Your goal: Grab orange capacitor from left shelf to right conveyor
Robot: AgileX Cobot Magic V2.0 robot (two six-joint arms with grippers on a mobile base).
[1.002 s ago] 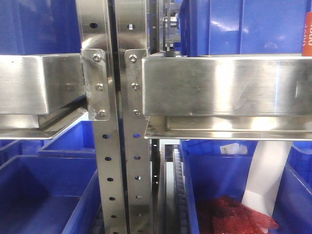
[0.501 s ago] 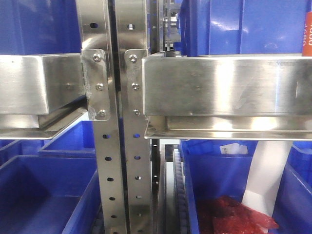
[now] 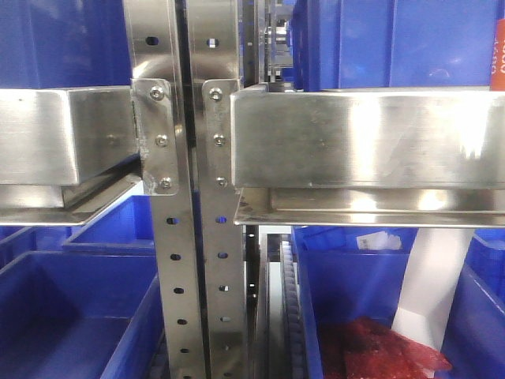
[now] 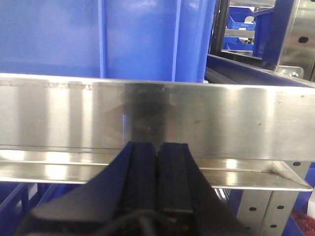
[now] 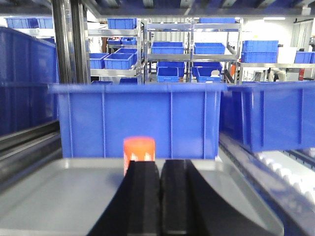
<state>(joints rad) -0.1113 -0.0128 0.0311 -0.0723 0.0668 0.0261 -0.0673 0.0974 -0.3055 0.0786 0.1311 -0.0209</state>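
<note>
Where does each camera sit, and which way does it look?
Front view: close before the shelf, facing it; no robot part shows.
Left wrist: behind the shut left gripper, facing a rail.
Right wrist: behind the shut right gripper, facing the orange capacitor on a tray.
All share the shelf and blue bins.

Distant stainless-steel storage racks (image 5: 192, 29) across the back of the room, rows of blue plastic bins (image 5: 167, 47) on their shelves, stacked blue crates (image 5: 260, 51) at right, pale wall (image 5: 301, 37) behind, bright ceiling strip light (image 5: 275, 18) overhead.
</note>
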